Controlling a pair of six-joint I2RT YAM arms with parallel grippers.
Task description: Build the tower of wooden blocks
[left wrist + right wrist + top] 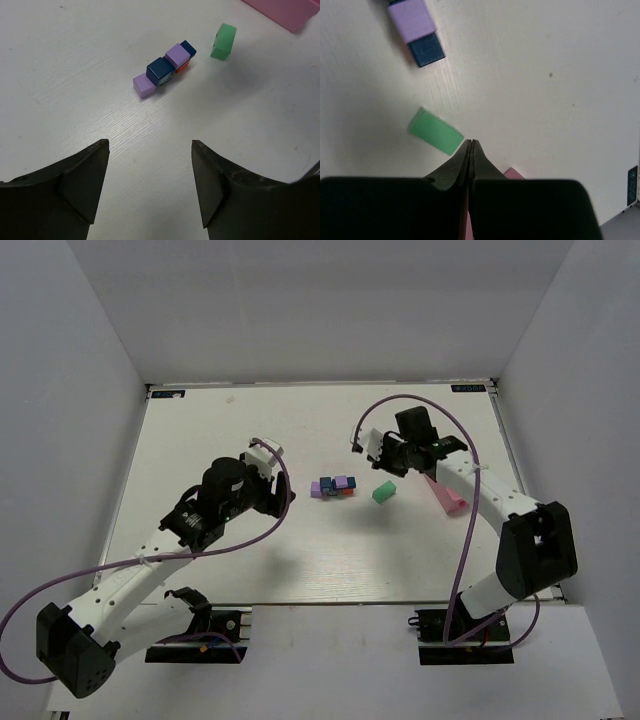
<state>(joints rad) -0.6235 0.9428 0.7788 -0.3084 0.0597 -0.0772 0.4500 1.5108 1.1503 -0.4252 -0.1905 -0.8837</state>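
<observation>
Left gripper is wide open with nothing in it, sitting left of centre in the top view and pointing at the blocks. The tower is just a low clump mid-frame so far: purple and dark blue cubes in a short row, with a red one tucked at the right end. Just right of it, apart from the clump, is a green block, tilted. The right gripper is pinched closed on nothing, well above the table near that green block. The pink tray is further right.
</observation>
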